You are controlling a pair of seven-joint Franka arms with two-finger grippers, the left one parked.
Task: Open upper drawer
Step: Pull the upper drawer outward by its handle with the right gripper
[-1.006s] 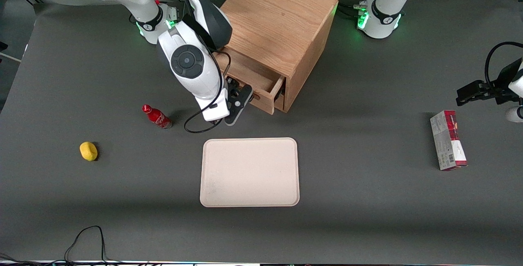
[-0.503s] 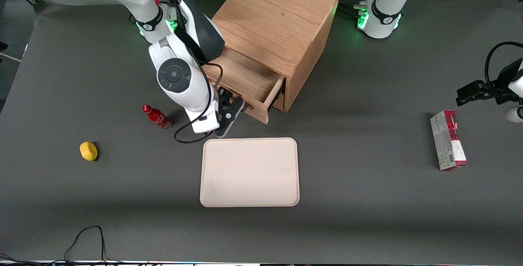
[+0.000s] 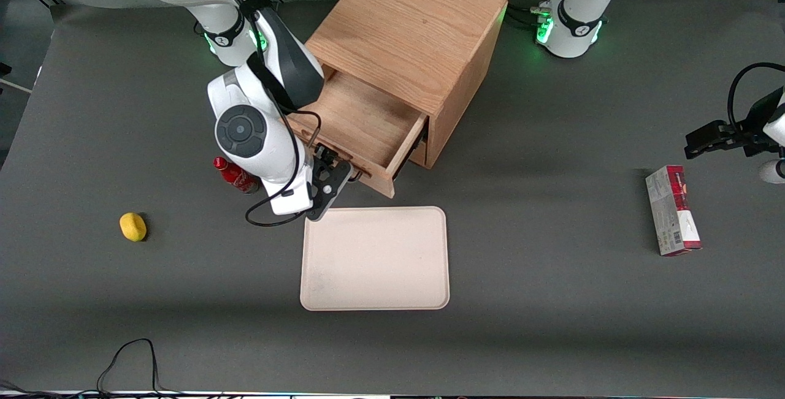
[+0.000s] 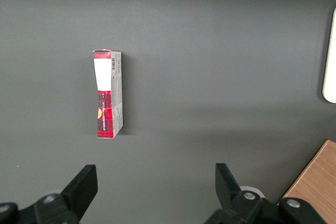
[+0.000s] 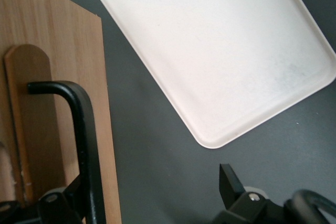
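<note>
From my console: my gripper (image 3: 336, 179) hooks its parted fingers around the black handle (image 5: 84, 145) of the upper drawer (image 3: 359, 126), which juts well out of the oak cabinet (image 3: 417, 37) toward the tray (image 3: 375, 258). I judge the pull nearly complete. The carton (image 3: 672, 210) bears no legible writing.

Even overhead light; soft shadows beside cabinet (image 3: 417, 43) and tray (image 3: 375, 258); sharp focus, no glare
</note>
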